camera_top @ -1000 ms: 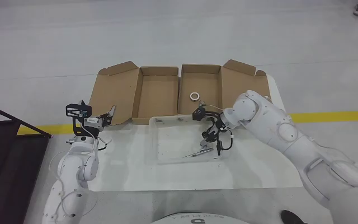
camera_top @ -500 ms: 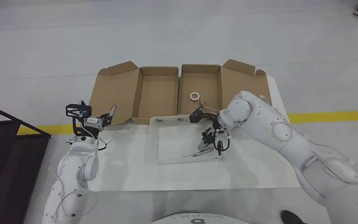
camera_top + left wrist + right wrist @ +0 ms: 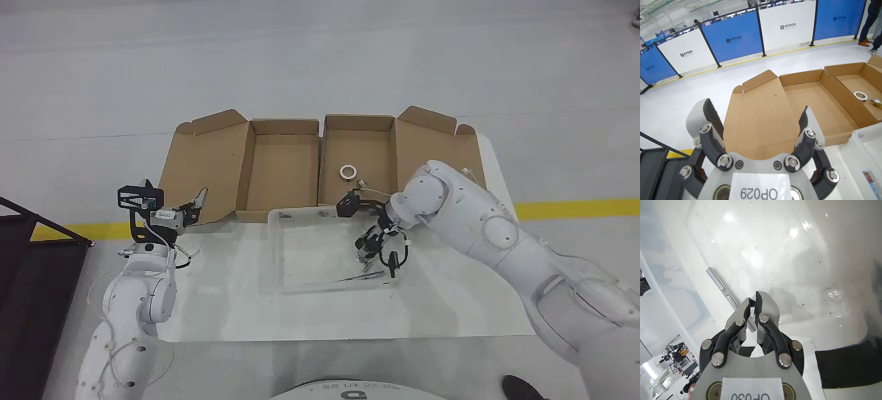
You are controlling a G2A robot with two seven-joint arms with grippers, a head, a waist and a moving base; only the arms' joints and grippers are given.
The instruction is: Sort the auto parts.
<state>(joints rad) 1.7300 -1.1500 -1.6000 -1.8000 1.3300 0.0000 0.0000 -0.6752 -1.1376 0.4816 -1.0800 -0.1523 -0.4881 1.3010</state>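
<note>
White surface from above: ring already in cardboard box, metal rod left in clear tray. Left wrist: left gripper wide open, empty. Right wrist: right gripper pinched on small part above rod; sorting likely partly done.

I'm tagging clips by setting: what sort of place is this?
Probably a factory floor: blue and white fence panels, a yellow floor line, and a metal rod in a clear bin.
</note>
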